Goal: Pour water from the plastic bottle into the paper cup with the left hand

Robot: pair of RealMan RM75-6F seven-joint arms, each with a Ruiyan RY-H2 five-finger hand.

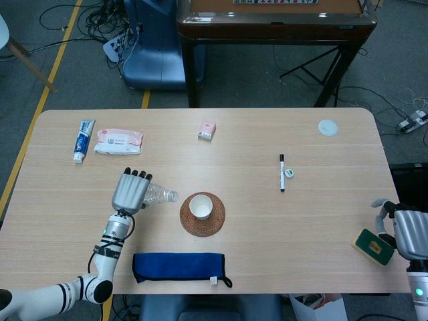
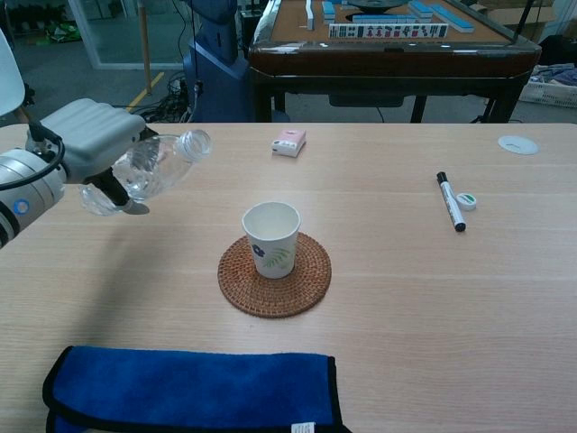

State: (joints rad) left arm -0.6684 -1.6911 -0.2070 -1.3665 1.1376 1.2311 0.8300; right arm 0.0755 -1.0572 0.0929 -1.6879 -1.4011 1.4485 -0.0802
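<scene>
Pale wood-grain laminate makes up the surface, with grey carpet, cables and a yellow floor line around it. At the room's 12 o'clock stands a dark-framed mahjong table; a blue seat sits at about 11.

At the centre, the paper cup stands upright on a round woven coaster. From the cup's 9 to 10 o'clock, the left hand holds the clear plastic bottle lifted off the surface and tipped, its uncapped mouth aimed toward the cup but short of the rim; the fingers wrap round the bottle's body. A little water lies in the bottle's lower end.

At 6 o'clock lies a folded blue cloth. At 10 to 11 are a toothpaste tube and a wet-wipes pack; at 12 a small pink box; at 2 a black marker beside a small green-and-white cap, and a white disc farther out.

At 4 o'clock the right hand is by a green-and-yellow sponge, fingers curled; I cannot tell whether they touch it.
</scene>
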